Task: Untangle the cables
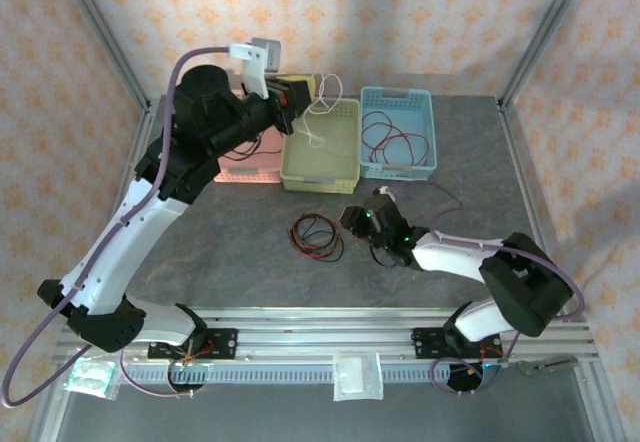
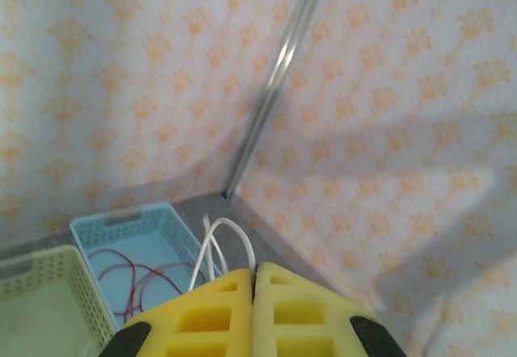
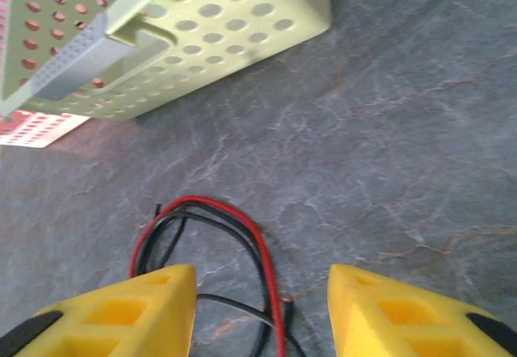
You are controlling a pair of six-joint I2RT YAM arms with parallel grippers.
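Left gripper (image 1: 293, 97) raised over green basket (image 1: 320, 184), tips pressed together, white cable (image 1: 318, 137) pinched and hung down into basket. Right gripper (image 3: 260, 275) held low over table (image 1: 470, 202), jaws spread, nothing gripped; red and black cables (image 3: 236, 212) laid in loop on table, partly between jaws. Red cable (image 1: 395, 144) coiled in blue basket (image 1: 400, 170).

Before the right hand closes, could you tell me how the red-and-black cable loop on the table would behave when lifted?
The red-and-black cable loop looks thin and lies in slack curves, so it would probably droop and dangle. Its strands overlap, so they may rise together in a tangle.
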